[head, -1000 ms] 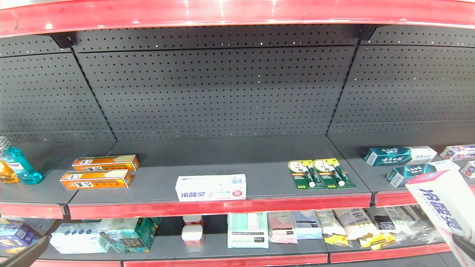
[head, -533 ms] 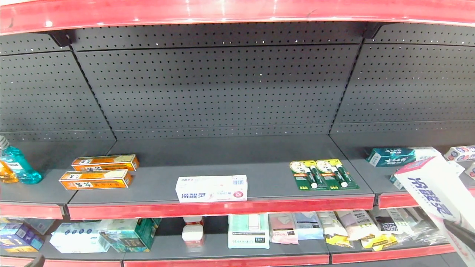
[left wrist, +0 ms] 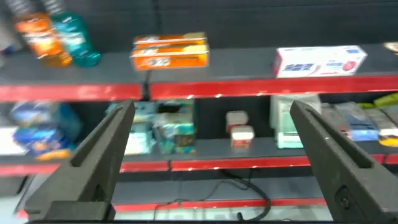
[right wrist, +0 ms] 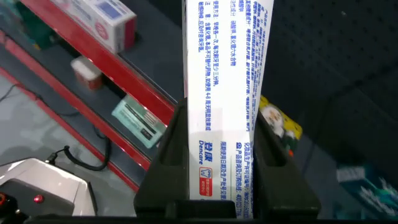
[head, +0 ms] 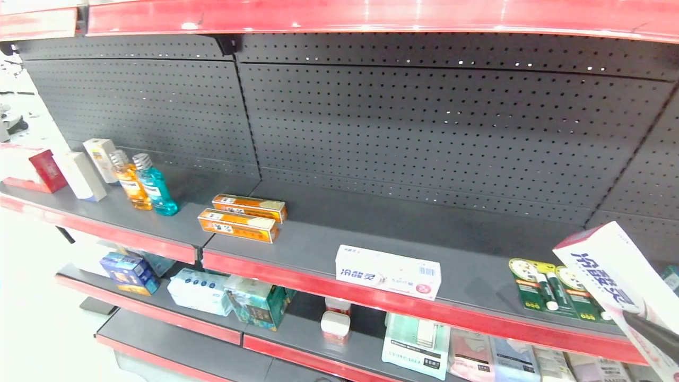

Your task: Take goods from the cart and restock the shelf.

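Grey metal makes the middle shelf [head: 424, 233], with a red strip along its front edge. My right gripper [right wrist: 219, 134] pinches a long white toothpaste box [head: 610, 265] between its two fingers. The box hangs tilted in the air at the right end of this shelf, in front of two green blister cards [head: 551, 294] that lie flat on the board. My left gripper [left wrist: 211, 106] has its fingers spread wide with nothing between them, and it faces the shelving, well apart from it.

On the same shelf, near the front edge, lies a second white toothpaste box [head: 388, 271] on its long side. Further left, two orange boxes [head: 238, 225] lie one behind the other, close together. Beside them stand an orange bottle [head: 130, 183] and a teal bottle [head: 155, 185], both upright and almost touching. Past these stand two white boxes [head: 79, 175] and a red box [head: 45, 170].

The lower shelf [head: 302, 339] holds a blue box [head: 130, 272], a white pack [head: 199, 291], a green box [head: 260, 302], two small jars [head: 335, 323] and a pale green pack [head: 416, 345].
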